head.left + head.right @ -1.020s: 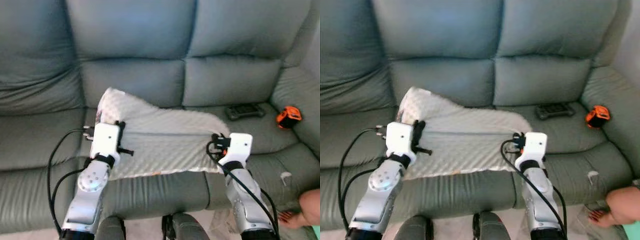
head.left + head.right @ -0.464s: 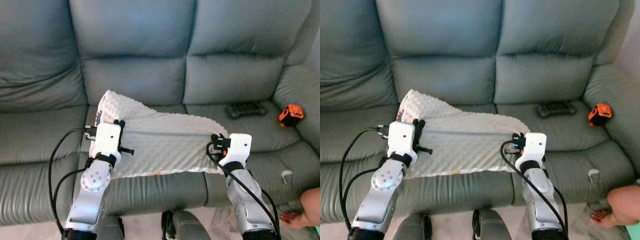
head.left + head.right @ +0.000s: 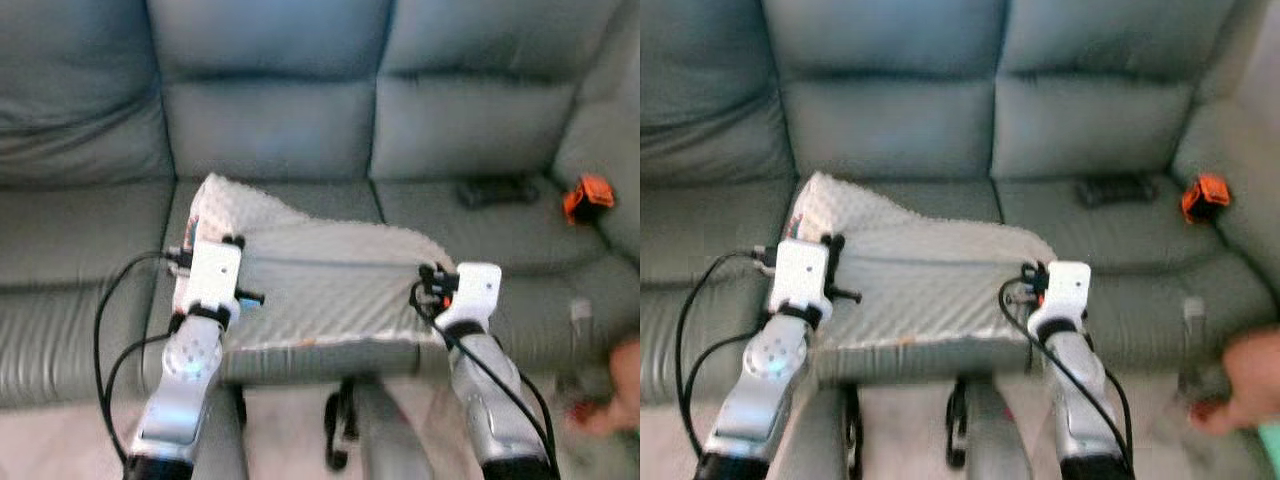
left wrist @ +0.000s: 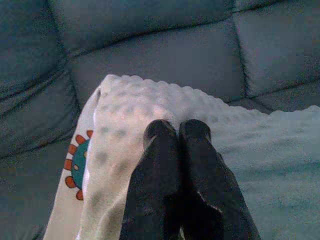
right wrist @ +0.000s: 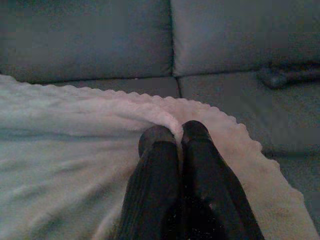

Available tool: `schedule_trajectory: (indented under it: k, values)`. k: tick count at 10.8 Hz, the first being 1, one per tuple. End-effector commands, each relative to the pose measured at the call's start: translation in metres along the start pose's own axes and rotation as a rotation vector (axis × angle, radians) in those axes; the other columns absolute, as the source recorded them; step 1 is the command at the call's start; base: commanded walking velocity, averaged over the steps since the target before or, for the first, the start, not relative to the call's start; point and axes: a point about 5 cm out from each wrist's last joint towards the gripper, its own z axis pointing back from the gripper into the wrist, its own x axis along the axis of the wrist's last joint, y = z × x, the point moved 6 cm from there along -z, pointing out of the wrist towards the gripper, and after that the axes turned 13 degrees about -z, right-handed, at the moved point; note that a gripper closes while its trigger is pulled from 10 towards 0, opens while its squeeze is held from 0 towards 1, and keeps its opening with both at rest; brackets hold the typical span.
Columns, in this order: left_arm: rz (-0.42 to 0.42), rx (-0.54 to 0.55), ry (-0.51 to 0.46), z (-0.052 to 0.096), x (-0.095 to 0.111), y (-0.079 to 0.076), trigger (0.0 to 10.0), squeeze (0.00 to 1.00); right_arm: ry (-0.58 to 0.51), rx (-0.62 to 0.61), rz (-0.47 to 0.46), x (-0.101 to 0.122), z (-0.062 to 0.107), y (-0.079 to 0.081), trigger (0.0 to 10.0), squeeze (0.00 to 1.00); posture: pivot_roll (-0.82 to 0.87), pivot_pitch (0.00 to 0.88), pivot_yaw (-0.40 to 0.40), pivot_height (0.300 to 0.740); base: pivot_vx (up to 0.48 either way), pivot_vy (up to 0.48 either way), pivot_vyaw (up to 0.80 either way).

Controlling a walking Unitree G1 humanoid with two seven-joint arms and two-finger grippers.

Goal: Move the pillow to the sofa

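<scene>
White dimpled pillow (image 3: 320,285): stretched between my left gripper (image 4: 176,129) and right gripper (image 5: 174,133), both pinched onto its edges, sofa (image 3: 270,130) ahead. Best lowered level, both sides released together.

both arms reach forward, left tool (image 4: 177,131) and right tool (image 5: 175,135) clamped.

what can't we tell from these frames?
- Whether the pillow rests on the sofa seat or hangs in the grippers: eye views blurred, underside hidden.
- Dark object on the right seat: too blurred to identify.
- Orange item: too small and blurred to identify.
- Print on the pillow edge: folded under in the left wrist view.
- Person's foot: cut by the frame edge, smeared.
</scene>
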Motion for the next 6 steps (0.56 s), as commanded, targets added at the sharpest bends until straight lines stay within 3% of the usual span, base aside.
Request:
schedule_trajectory:
  k: [1, 6]
  values:
    - [-0.027, 0.045, -0.029, -0.0002, 0.0066, 0.0111, 10.0, 0.0, -0.009, -0.059, 0.0, 0.0015, 0.0056, -0.0183, 10.0, 0.0, -0.04, 0.144, -0.06, 0.626, 0.0, 0.0, 0.0]
    - [-0.036, 0.049, -0.054, -0.0022, 0.0119, 0.0148, 10.0, 0.0, -0.012, -0.064, 0.003, 0.0023, 0.005, -0.0226, 10.0, 0.0, -0.03, 0.14, -0.057, 0.626, 0.0, 0.0, 0.0]
